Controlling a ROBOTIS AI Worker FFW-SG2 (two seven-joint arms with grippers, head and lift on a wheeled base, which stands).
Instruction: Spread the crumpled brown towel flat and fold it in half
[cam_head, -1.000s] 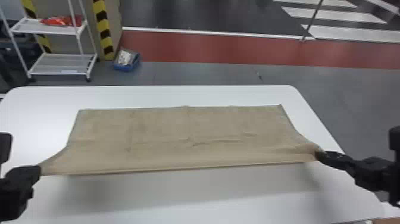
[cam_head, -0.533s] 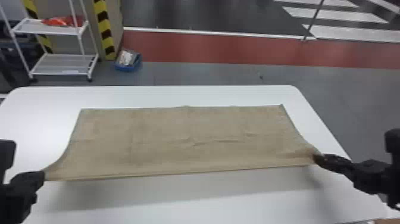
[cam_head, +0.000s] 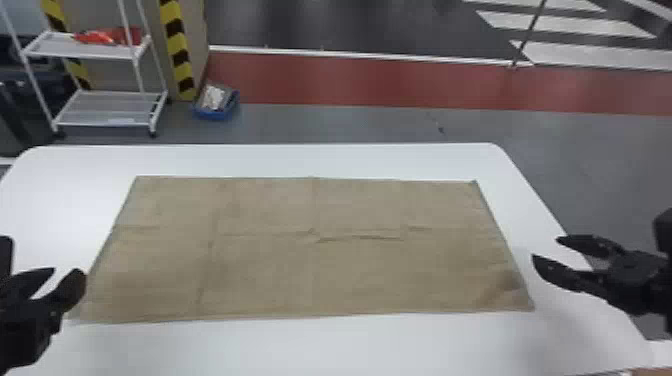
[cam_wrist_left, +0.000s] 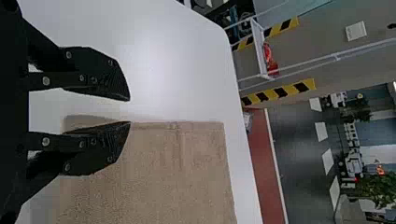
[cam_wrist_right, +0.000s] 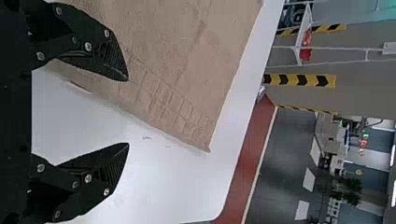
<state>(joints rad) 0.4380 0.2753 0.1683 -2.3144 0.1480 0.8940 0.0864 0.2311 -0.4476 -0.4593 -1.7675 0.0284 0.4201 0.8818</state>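
- Two black fingers of the left claw (cam_head: 66, 271) stand apart with nothing between them, at the lower left of the frame, over or just beside the near left corner of the towel (cam_head: 310, 255).
- The right claw (cam_head: 545, 248) also has its fingers apart and empty, at the right of the frame, a little off the towel's right edge.
- The towel lies between the claws, to the right of the left one and to the left of the right one; its long axis runs across the frame. The left claw looks the nearer.
- It rests nearly flat on the white table (cam_head: 350, 345), with slight creases mid-cloth and a darker patch by its near right corner.
- The left claw partly covers the near left corner; both arms are cut off by the frame's sides. Fingertip height and the number of cloth layers are hard to judge.
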